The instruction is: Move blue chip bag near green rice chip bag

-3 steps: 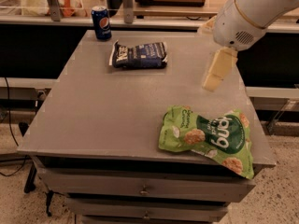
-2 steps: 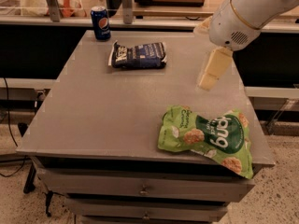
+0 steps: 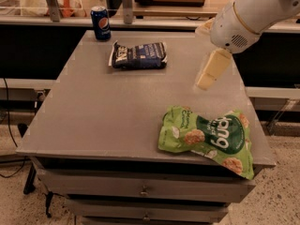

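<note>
The blue chip bag (image 3: pixel 138 55) is dark navy with white lettering and lies flat at the far middle of the grey table (image 3: pixel 103 111). The green rice chip bag (image 3: pixel 209 138) is lime green with a dark green circle and lies at the near right corner, partly over the edge. My gripper (image 3: pixel 202 57) hangs on the white arm (image 3: pixel 253 13) above the table's right side. It is to the right of the blue bag and beyond the green bag. It is open and empty. One cream finger (image 3: pixel 211 70) points down and left.
A blue Pepsi can (image 3: pixel 100 23) stands at the far left corner of the table, left of the blue bag. Behind the table runs a counter (image 3: pixel 168 20) with a wooden board and other items. Drawers sit under the tabletop.
My gripper has shifted slightly to the left above the table. The bags and the can have not moved.
</note>
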{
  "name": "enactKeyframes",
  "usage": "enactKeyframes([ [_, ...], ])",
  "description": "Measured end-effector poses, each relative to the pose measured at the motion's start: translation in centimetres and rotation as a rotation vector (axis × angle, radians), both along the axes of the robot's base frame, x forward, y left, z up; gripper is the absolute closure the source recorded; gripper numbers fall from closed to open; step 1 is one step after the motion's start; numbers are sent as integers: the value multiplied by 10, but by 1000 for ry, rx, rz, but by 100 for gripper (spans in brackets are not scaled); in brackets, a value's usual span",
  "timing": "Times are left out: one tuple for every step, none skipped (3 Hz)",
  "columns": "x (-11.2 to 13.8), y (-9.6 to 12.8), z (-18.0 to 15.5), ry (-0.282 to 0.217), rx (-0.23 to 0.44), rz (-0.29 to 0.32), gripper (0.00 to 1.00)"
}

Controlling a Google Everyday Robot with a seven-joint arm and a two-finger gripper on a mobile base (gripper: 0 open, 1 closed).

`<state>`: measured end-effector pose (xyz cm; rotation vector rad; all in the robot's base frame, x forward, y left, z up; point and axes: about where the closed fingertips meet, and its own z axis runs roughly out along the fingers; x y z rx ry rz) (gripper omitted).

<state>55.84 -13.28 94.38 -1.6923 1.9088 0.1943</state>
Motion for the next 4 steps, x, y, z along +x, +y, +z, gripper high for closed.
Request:
enactKeyframes([
  [32, 13, -16, -33, 138, -11, 0],
  [66, 26, -31, -62, 297, -29, 0],
  [92, 38, -41, -75, 417, -27, 0],
  [114, 48, -48, -91, 468, -66, 0],
])
